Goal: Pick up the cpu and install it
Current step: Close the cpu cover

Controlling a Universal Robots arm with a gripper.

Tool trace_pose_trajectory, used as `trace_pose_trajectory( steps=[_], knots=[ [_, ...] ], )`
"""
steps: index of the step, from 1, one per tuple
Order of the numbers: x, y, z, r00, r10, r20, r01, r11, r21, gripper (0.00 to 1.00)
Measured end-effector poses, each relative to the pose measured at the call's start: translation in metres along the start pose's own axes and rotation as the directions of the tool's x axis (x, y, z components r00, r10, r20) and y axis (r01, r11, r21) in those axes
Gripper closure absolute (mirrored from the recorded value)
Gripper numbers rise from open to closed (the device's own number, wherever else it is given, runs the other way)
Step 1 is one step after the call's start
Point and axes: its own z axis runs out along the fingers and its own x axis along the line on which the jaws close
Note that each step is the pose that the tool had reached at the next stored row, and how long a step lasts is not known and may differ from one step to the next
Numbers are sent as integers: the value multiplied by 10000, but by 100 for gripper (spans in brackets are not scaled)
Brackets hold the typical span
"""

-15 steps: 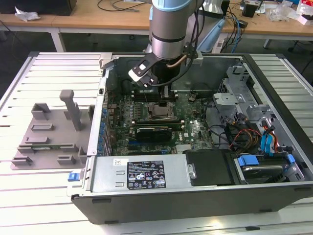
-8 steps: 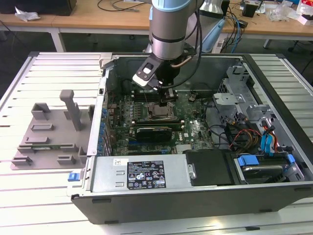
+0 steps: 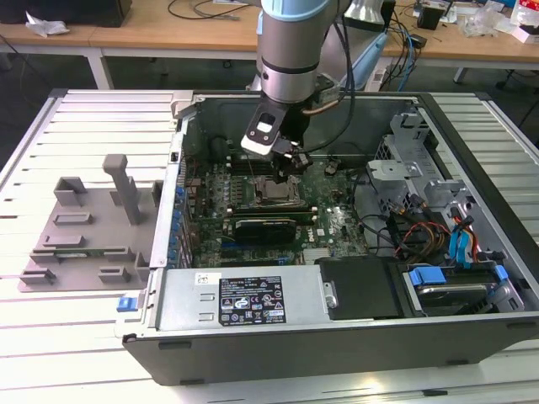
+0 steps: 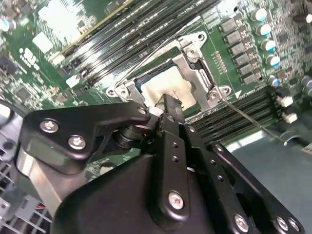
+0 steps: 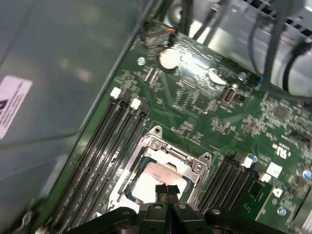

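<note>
At the exterior view's left, a grey fixture tray (image 3: 76,252) sits on the slatted white table (image 3: 50,345). In the centre, the open computer case (image 3: 295,358) lies flat, probably so its motherboard (image 3: 337,223) faces the arm. The gripper (image 3: 296,163), its fingers pressed together, hangs just over the socket frame (image 3: 274,192). In the first wrist view the cpu (image 5: 155,176) lies seated inside that frame. Wooden desks (image 3: 168,29) run along the top edge.

Exterior view looks down on the case (image 3: 295,353); both wrist views closely share the socket (image 5: 168,152)

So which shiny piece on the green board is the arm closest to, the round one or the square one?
The square one: the cpu, in its socket frame right at the jaws. The round coin cell sits well off.
</note>
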Motion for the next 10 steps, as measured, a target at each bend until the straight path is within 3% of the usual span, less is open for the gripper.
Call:
trace_pose_trajectory(
  steps=[2, 5, 7, 8, 10],
  knots=[
    [0, 0, 0, 9991, -414, -6, 414, 9991, -5, 89],
    [0, 0, 1, 9890, -1482, -19, 1482, 9890, -18, 89],
    [0, 0, 1, 9822, -1880, -24, 1880, 9822, -23, 89],
    [0, 0, 2, 9754, -2205, -28, 2205, 9754, -28, 89],
    [0, 0, 2, 9572, -2895, -36, 2895, 9572, -37, 89]
  ],
)
